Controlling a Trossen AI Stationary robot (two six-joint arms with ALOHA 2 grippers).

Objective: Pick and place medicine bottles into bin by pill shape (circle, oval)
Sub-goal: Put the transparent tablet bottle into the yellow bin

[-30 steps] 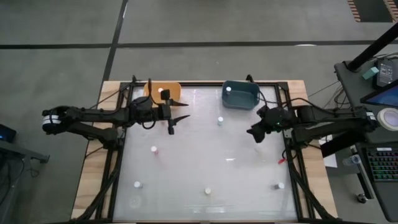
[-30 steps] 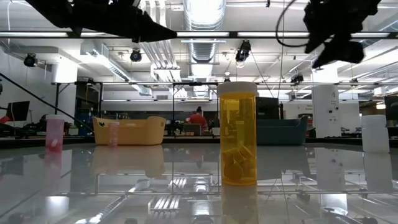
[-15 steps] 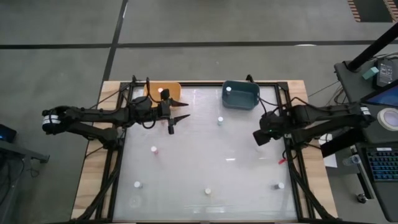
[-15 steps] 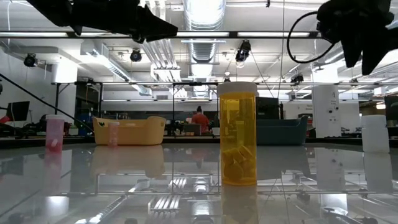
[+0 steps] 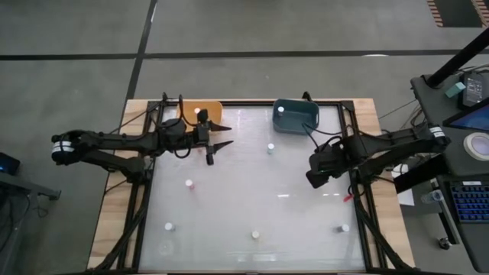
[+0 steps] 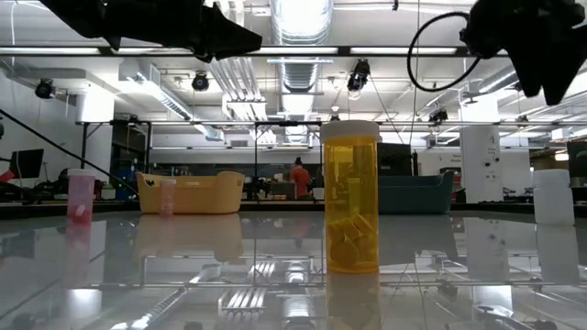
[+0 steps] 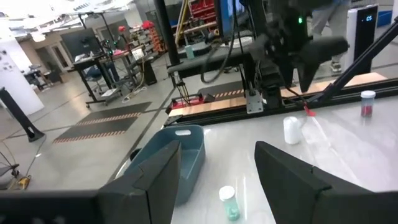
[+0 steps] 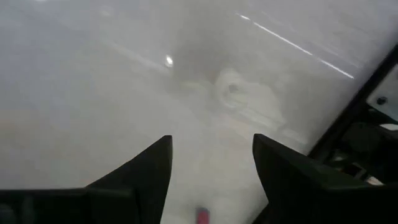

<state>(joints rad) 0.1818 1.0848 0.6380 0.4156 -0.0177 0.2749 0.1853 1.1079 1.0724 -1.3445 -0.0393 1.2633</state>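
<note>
The sorting looks early to mid-way. Seen from above, the orange bin [image 5: 202, 114] at about eleven o'clock on the glass table [image 5: 290, 221] holds one white-capped bottle [image 5: 197, 111], and the teal bin [image 5: 296, 116] at about one o'clock holds another [image 5: 280, 110].

At least six bottles still stand loose on the table, one under the left gripper and these:
- one near the teal bin, toward twelve o'clock [image 5: 270, 147];
- a pinkish one at nine o'clock [image 5: 189, 184];
- one at seven o'clock [image 5: 169, 226];
- an amber one at six o'clock [image 5: 256, 235], which stands closest in the low view [image 6: 350, 196];
- one at five o'clock [image 5: 344, 228].

The left gripper [image 5: 216, 148] hangs above the table just beside the orange bin, its fingers spread apart and empty; its wrist view looks across at the teal bin [image 7: 168, 163] and a greenish bottle [image 7: 228, 202].

The right gripper [image 5: 314, 179] is at three o'clock, pointed down at the glass. Its wrist view shows its fingers [image 8: 140, 174] parted and holding nothing, with a small pink object [image 8: 202, 216] right between them, probably a tag.

Judging by this, most of the work remains: each loose bottle still needs picking and its pill shape matched to a bin.
</note>
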